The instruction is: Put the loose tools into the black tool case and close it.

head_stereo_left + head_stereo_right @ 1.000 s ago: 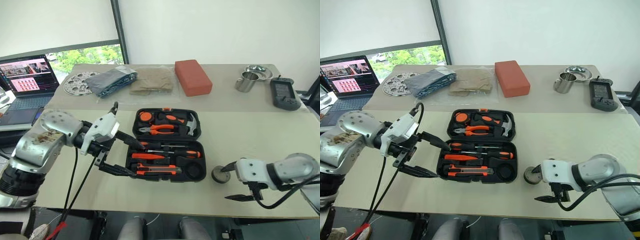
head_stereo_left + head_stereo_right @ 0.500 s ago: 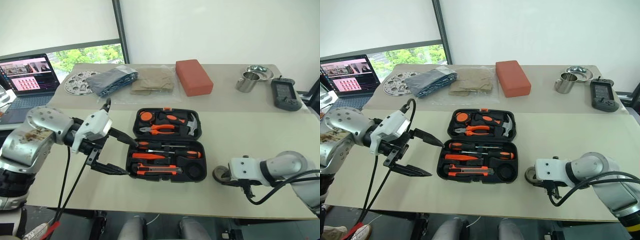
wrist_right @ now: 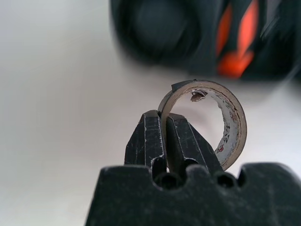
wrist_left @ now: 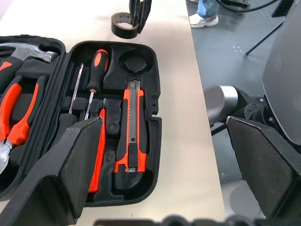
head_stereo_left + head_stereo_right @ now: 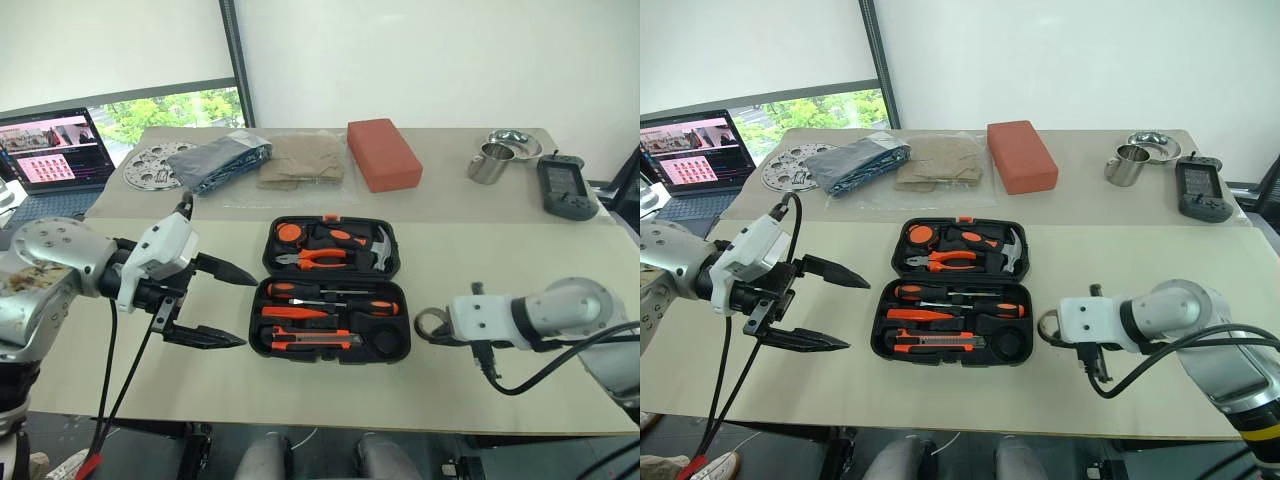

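The black plastic tool case (image 5: 330, 290) lies open flat on the pale table (image 5: 520, 260), in front of the robot. The lid half, farther away, holds orange-handled pliers (image 5: 318, 258) and a steel-headed hammer (image 5: 378, 245). The near half has shaped slots. Two long screwdrivers with black-and-orange handles (image 5: 340, 300) lie side by side in their slots. A small all-orange screwdriver (image 5: 295, 312) lies below them. The orange-and-black utility knife (image 4: 133, 126) sits in its own long slot by the near edge. So most of the loose tools are already home.

One round slot (image 4: 135, 63) in the corner of the near half looks empty. It is likely meant for the tape.

The small dark grey tape roll (image 3: 209, 121) is in the right gripper (image 3: 165, 141). The two black fingers are pinched tight on one side of the ring, one finger inside the hole and one outside. That way the roll hangs free and can be dropped flat into its hole. In the head views the roll (image 5: 432, 326) is just beside the right edge of the case, close to that round slot. I cannot tell for sure if it is lifted off the table, since the gripper hides part of it.

The left gripper (image 5: 215, 303) is on the left side of the case, near it but not touching. Its fingers are spread wide and hold nothing. It seems to wait there out of the way, ready to fold the lid over.

The case is not closed yet.
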Motion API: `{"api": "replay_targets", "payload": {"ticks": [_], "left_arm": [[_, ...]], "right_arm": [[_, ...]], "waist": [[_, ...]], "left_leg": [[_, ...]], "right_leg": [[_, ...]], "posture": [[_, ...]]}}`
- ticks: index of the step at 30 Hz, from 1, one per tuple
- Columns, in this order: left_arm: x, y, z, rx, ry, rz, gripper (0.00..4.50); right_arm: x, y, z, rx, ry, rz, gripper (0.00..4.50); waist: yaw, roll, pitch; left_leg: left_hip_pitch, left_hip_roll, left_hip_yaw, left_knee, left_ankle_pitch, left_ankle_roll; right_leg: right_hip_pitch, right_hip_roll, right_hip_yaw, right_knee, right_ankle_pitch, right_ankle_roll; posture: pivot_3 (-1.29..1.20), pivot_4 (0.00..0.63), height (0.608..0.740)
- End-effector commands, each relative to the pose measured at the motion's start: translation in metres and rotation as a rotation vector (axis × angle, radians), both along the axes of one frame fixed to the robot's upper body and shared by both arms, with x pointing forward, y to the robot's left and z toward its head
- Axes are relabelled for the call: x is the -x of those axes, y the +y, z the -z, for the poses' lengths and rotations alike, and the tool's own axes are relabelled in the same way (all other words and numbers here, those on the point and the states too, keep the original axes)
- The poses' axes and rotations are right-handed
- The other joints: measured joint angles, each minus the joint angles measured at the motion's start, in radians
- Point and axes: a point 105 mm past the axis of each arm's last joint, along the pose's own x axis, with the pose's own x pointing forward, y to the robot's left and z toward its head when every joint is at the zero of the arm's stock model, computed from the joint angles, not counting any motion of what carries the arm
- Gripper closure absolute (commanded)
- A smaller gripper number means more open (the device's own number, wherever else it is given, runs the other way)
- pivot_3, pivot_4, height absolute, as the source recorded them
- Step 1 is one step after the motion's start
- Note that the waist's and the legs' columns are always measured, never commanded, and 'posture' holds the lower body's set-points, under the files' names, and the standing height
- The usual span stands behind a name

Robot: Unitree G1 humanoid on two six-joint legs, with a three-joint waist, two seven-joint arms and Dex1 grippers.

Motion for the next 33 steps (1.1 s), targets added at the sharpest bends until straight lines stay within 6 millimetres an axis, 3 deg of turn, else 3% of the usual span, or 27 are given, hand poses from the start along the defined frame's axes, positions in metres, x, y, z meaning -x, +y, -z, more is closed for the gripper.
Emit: {"api": "replay_targets", "payload": {"ticks": [1,4,12,13,15,22,24,29,33], "left_arm": [[0.006,0.000,-0.009,0.004,-0.040,-0.016,0.00],[0.008,-0.001,-0.011,0.017,-0.050,-0.026,0.00],[0.012,0.001,-0.010,0.015,-0.057,-0.063,0.00],[0.012,0.001,-0.010,0.016,-0.058,-0.065,0.00],[0.012,0.001,-0.009,0.014,-0.058,-0.071,0.00],[0.010,0.006,-0.008,0.009,-0.055,-0.093,0.00],[0.007,0.009,-0.006,0.013,-0.053,-0.111,0.00],[-0.018,0.019,0.000,0.116,-0.033,-0.260,0.00],[-0.034,0.032,0.012,0.228,0.057,-0.319,0.00]], "right_arm": [[0.009,0.020,-0.005,-0.012,0.023,-0.088,4.46],[0.010,0.032,-0.001,-0.003,0.036,-0.131,4.46],[0.003,0.035,0.003,0.030,0.026,-0.170,4.46],[0.002,0.035,0.003,0.030,0.026,-0.172,3.71],[0.002,0.035,0.003,0.033,0.026,-0.178,3.20],[0.007,0.034,0.002,0.030,0.040,-0.192,0.62],[0.005,0.033,-0.001,0.019,0.033,-0.183,0.10],[-0.016,0.025,-0.018,-0.124,0.038,-0.039,0.10],[-0.035,0.008,-0.030,-0.335,0.152,0.133,0.10]], "waist": [[-0.001,0.000,0.000],[0.002,-0.001,0.000],[-0.001,-0.001,0.000],[-0.001,-0.001,0.000],[-0.001,-0.001,0.000],[-0.003,-0.001,0.000],[-0.003,-0.001,0.000],[-0.003,-0.001,0.000],[-0.004,-0.004,0.001]], "left_leg": [[0.000,0.000,0.000,0.000,0.000,0.000],[0.000,0.000,0.000,0.000,0.000,0.000],[0.000,0.000,0.000,0.000,0.000,0.000],[0.000,0.000,0.000,0.000,0.000,0.000],[0.001,0.000,0.000,0.000,0.000,0.000],[0.001,-0.001,0.000,0.000,0.000,0.000],[0.002,-0.001,0.000,0.000,0.000,0.000],[0.004,-0.001,0.001,0.000,0.000,0.000],[0.006,-0.001,0.000,0.000,0.000,0.000]], "right_leg": [[0.000,0.000,0.000,0.000,0.000,0.000],[0.000,-0.001,-0.001,0.000,0.000,-0.001],[0.000,-0.002,-0.001,0.000,0.000,-0.001],[0.000,-0.002,-0.001,0.001,0.000,-0.001],[0.000,-0.002,-0.001,0.001,0.000,-0.002],[0.000,-0.002,-0.002,0.003,0.000,-0.002],[0.000,-0.002,-0.002,0.004,0.000,-0.002],[-0.001,-0.002,-0.001,0.007,-0.001,-0.004],[0.000,-0.002,-0.002,0.009,-0.001,-0.004]], "posture": [[0.00,0.150,0.740],[0.00,0.150,0.740],[0.00,0.150,0.740],[0.00,0.150,0.740],[0.00,0.150,0.740],[0.00,0.150,0.740],[0.00,0.150,0.740],[0.00,0.150,0.740],[0.00,0.150,0.740]]}}
